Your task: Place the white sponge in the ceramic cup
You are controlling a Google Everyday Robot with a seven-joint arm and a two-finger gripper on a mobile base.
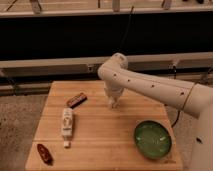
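1. Jaws well above counter (100, 145) centre, at arm (150, 86) tip; clenched or released, cannot tell.
2. No identifiable sponge on counter; no cup in view.
3. Likely step: locating sponge. Next: confirm sponge and cup positions before any grasp.

One green bowl (152, 140), one white item (67, 122), two dark packets (76, 99) (44, 153) — one pincer (114, 103) above table (100, 145).

The white arm (155, 87) enters from the right edge and runs leftward, rising slightly to a rounded joint (115, 67). There it bends sharply downward. The hand (113, 102) hangs below that joint, pointing straight down, well above the rear middle of the bench (100, 132).
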